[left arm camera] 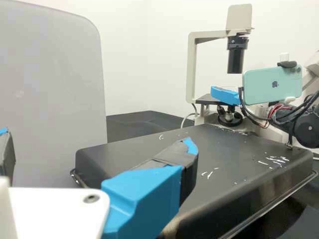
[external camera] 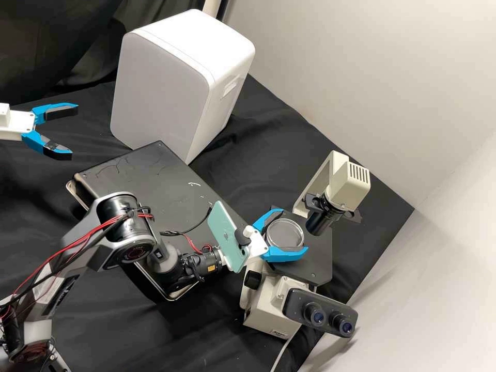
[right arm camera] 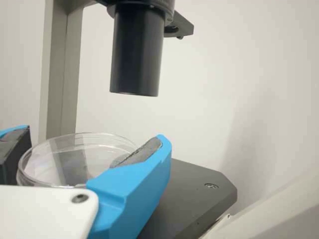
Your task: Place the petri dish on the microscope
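The petri dish, clear and round, is at the black stage of the microscope, below and to one side of its dark lens barrel. Whether the dish's base rests on the stage cannot be told. The right hand holds it, one blue finger on each side of the rim and closed in against it. Behind this arm a flat black tray lies on the cloth-covered desk, and a tall white box stands just beyond the tray. The left hand hovers well apart from the microscope, near the far side of the tray, with its two fingers spread wide and nothing between them.
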You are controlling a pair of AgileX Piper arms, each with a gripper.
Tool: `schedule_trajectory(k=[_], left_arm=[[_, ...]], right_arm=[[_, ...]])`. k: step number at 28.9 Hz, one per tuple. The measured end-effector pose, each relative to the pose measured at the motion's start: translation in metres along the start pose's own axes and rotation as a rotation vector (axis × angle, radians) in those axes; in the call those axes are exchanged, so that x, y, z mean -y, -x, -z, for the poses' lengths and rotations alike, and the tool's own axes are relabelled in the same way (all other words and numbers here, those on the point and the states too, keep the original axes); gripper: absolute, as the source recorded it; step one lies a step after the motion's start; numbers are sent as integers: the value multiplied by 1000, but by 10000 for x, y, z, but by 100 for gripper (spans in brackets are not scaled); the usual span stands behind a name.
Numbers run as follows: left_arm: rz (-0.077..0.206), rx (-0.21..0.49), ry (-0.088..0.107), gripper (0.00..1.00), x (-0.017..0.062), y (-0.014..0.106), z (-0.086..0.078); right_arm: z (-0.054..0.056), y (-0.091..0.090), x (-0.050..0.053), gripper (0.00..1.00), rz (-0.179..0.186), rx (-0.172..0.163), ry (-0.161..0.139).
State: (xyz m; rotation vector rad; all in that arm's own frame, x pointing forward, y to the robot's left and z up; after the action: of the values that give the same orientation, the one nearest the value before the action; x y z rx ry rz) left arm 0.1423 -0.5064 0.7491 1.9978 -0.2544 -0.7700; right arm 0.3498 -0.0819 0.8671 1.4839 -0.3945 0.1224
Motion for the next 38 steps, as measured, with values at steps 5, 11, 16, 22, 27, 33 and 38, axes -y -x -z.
schedule_trajectory(k=[5,11,16,22,27,33,38], left_arm=[[0,2,0,100,1,0,-3],[2,9,0,100,4,-1,-14],[2,9,0,100,4,-1,-14],[2,9,0,100,4,-1,-14],[2,9,0,100,4,-1,-14],[2,9,0,100,4,-1,-14],[2,9,0,100,4,-1,-14]], right_arm=[[-20,-5,22,0,-5,-4,17],[-26,-5,29,100,-8,-6,28],[-33,-5,27,100,-9,1,40],[-33,-5,28,100,-9,2,40],[-31,-5,25,100,-1,9,40],[-14,4,7,100,7,15,39],[-25,55,-26,100,10,28,32]])
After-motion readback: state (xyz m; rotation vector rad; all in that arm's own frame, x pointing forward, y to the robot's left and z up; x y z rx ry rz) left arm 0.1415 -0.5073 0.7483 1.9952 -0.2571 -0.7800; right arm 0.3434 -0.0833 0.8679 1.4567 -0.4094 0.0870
